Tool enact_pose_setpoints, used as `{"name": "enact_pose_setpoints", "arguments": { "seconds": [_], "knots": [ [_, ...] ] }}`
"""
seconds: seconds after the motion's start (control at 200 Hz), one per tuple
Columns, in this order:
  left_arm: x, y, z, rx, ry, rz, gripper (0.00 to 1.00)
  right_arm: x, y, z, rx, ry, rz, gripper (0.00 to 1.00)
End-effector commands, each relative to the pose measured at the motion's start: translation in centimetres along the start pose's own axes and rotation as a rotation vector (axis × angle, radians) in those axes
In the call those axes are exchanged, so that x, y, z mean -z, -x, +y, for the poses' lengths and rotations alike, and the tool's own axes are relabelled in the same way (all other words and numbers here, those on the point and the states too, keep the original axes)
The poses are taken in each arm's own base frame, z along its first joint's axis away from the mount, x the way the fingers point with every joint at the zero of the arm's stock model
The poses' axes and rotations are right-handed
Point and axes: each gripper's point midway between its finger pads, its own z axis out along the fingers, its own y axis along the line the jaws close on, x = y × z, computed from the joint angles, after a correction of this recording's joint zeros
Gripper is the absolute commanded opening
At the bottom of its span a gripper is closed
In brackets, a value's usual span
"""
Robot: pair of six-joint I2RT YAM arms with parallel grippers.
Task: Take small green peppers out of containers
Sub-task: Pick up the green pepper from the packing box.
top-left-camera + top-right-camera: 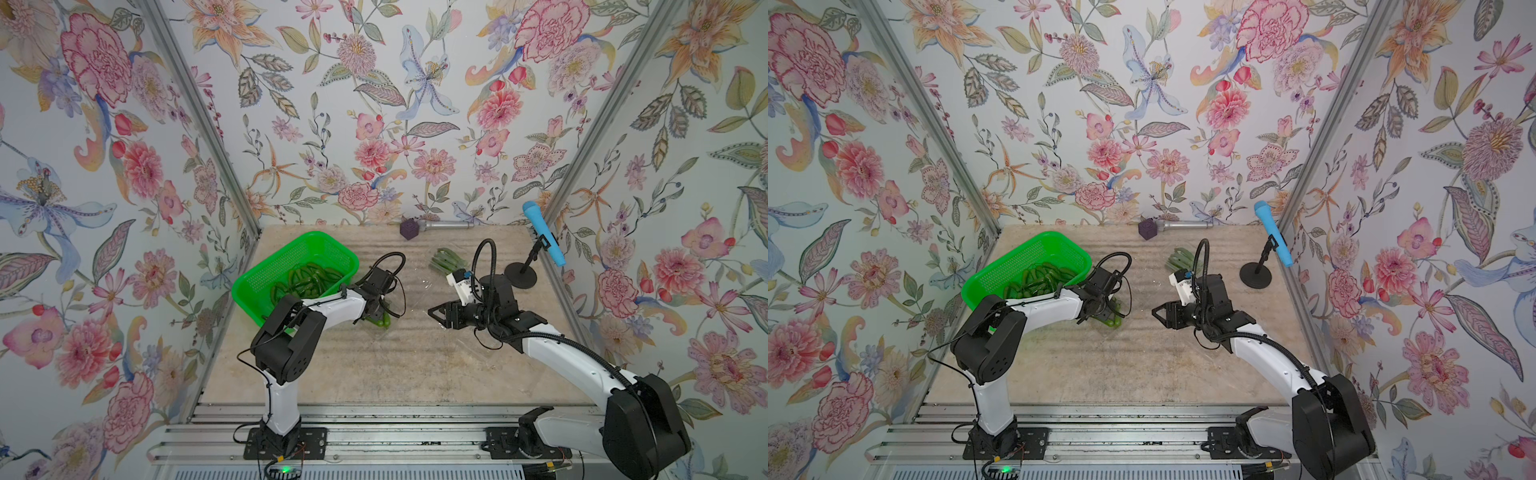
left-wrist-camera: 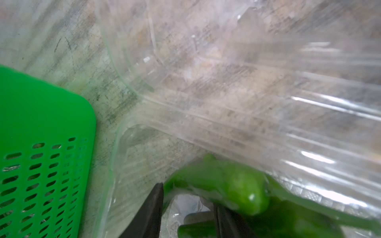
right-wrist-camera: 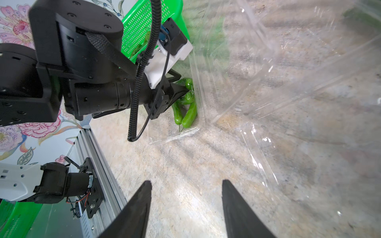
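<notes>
**A:** What are the fingers of the left gripper (image 3: 183, 90) doing?

**B:** They stand partly apart, tips down among a few small green peppers (image 3: 188, 115). In the left wrist view one dark pepper lies between the fingers (image 2: 154, 206) and a brighter one sits just past the tips. I cannot tell whether they actually pinch a pepper.

**A:** And around those tips?

**B:** The peppers are bunched in a corner of an open clear container (image 3: 175, 136), right where the tips reach in. Just beside that container, on the arm's side of the fingers, is the green basket (image 1: 257, 286), with more peppers piled inside it.

**A:** The right gripper (image 3: 185, 182)?

**B:** Its fingers are spread wide with nothing between them, only bare table (image 3: 185, 154) showing in the gap. They point toward the left gripper's fingers but are well apart from them. The thin plastic of a second container (image 3: 268, 144) lies just beside the right fingers. Behind the right gripper's wrist, toward the back wall, both top views show a far container (image 1: 446, 259) with peppers inside.
</notes>
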Motion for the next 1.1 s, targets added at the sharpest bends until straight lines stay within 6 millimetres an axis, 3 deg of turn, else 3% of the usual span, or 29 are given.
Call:
{"name": "enact_pose_setpoints", "arguments": {
  "seconds": [0.0, 0.62, 0.826, 1.091],
  "knots": [
    [1.0, 1.2, 1.1, -0.019, 0.056, -0.055, 0.43, 0.2, -0.2, 0.9, 0.034, 0.029, 0.003, 0.57],
    [-2.6, -0.9, 0.0, -0.045, 0.070, 0.025, 0.36, -0.4, -0.8, 2.7, 0.067, 0.076, 0.041, 0.55],
    [-2.3, -0.8, 0.0, -0.024, 0.061, 0.032, 0.19, -0.4, -0.7, 2.5, 0.062, 0.063, 0.037, 0.55],
    [-1.1, -0.6, 0.6, 0.030, 0.073, 0.016, 0.09, -0.4, -0.6, 2.6, 0.064, 0.062, 0.034, 0.55]
  ]
}}
